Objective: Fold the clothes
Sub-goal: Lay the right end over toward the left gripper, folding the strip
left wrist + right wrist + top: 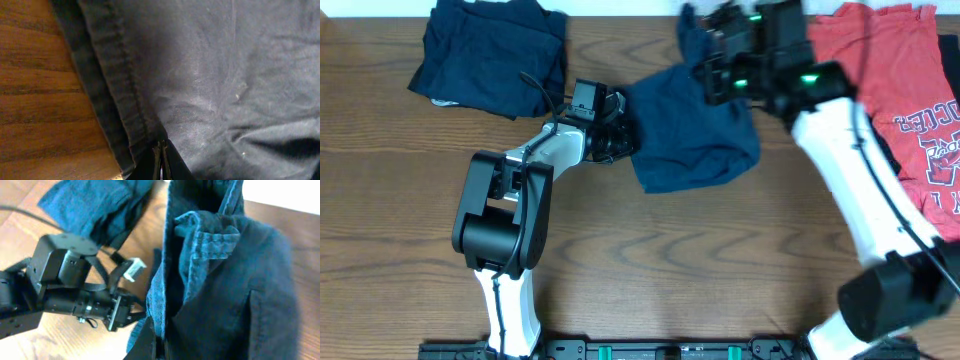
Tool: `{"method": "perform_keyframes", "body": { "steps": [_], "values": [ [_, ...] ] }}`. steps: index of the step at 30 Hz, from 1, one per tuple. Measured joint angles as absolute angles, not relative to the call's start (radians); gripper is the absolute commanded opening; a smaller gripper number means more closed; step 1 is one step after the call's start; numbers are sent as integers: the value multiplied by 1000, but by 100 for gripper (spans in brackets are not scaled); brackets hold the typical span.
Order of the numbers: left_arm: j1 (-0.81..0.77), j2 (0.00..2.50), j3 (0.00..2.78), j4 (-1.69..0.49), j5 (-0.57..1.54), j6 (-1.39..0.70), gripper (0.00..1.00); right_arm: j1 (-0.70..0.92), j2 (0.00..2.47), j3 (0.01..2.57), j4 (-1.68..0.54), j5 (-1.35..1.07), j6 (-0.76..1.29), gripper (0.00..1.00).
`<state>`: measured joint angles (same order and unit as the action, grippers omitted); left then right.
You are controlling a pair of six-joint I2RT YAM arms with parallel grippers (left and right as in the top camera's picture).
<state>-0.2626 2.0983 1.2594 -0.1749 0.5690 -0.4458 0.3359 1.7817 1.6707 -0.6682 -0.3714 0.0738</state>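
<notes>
Coral-red T-shirt (910, 70) — white lettering, partly cropped

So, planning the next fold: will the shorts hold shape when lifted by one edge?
Probably not: the shorts sag and crease between the left claw and right claw, so they look floppy. Likely light, since small pinches seem to hold them. The stitched hem looks thicker and may slip less.
</notes>
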Motion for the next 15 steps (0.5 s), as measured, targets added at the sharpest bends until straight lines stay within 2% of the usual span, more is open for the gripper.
{"method": "perform_keyframes", "body": {
  "steps": [13,15],
  "values": [
    [-263,2098,1260,-175,569,-449,6,409,1999,1671,-574,-369,110,1],
    [-263,2098,1260,-176,569,-449,6,409,2016,1671,-572,-369,117,5]
  ]
}}
